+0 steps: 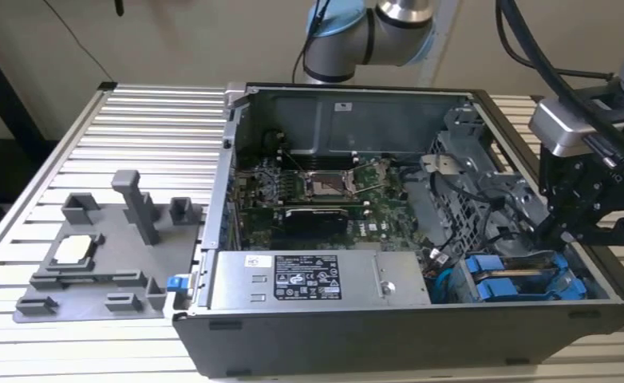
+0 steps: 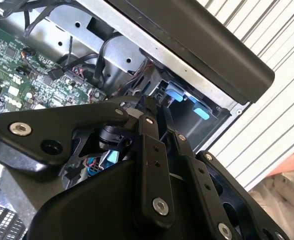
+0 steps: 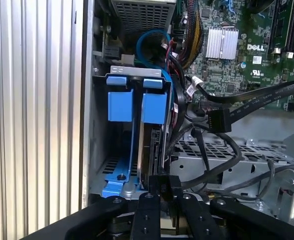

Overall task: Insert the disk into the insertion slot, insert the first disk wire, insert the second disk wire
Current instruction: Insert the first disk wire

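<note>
Disk point(image 3: 149, 150), framed by its bright blue carrier, is sitting edge-on inside the insertion slot point(image 3: 137, 71), a bay of the grey sheet-metal cage in one corner of an open computer case point(image 1: 397, 339). In the exterior view its blue tabs are showing at the case's near corner, on the exterior view's right. The gripper point(image 3: 165, 194) is hanging directly over the exposed end of the disk. In the first wrist view its two black fingers appear to be pinching a small black connector point(image 3: 163, 183). The connector is touching or very nearly touching the disk's edge, and whether it is pushed fully home cannot be told. A loose bundle of black cables point(image 3: 207, 150) is curling just beside the fingers, one of them ending in a free plug point(image 3: 218, 120), and the green motherboard point(image 3: 267, 30) is lying beyond. Judging from this, the disk is seated and a wire is being plugged into it. Doing this step well is looking like a matter of keeping the connector square to its socket and pressing straight along the disk's length rather than at an angle. It is also calling for a grip firm enough that the plug is not twisting between the pads, and for keeping the neighbouring cables from getting trapped under the fingers.
</note>
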### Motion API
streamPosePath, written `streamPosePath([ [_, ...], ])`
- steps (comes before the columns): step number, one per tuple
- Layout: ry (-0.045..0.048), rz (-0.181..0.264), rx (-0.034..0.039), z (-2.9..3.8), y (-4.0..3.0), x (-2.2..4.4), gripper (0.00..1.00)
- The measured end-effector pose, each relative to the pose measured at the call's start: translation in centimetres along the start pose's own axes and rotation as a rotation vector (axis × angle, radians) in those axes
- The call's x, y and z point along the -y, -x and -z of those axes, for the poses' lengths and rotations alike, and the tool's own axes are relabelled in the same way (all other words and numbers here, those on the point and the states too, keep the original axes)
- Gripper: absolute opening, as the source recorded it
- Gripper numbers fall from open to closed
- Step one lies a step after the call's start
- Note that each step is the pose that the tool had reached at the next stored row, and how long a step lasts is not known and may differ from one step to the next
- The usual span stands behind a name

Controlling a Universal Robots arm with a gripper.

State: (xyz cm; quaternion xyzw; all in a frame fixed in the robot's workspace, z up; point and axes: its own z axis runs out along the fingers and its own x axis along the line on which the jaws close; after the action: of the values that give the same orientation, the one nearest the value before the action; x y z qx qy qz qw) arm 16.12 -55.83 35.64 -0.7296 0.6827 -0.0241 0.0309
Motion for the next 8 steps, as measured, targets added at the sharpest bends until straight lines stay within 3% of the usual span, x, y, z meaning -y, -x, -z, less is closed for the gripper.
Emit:
streamPosePath([
  [8,-0.0001,-0.001,0.0002,-0.13,-0.04,-0.05,0.19],
])
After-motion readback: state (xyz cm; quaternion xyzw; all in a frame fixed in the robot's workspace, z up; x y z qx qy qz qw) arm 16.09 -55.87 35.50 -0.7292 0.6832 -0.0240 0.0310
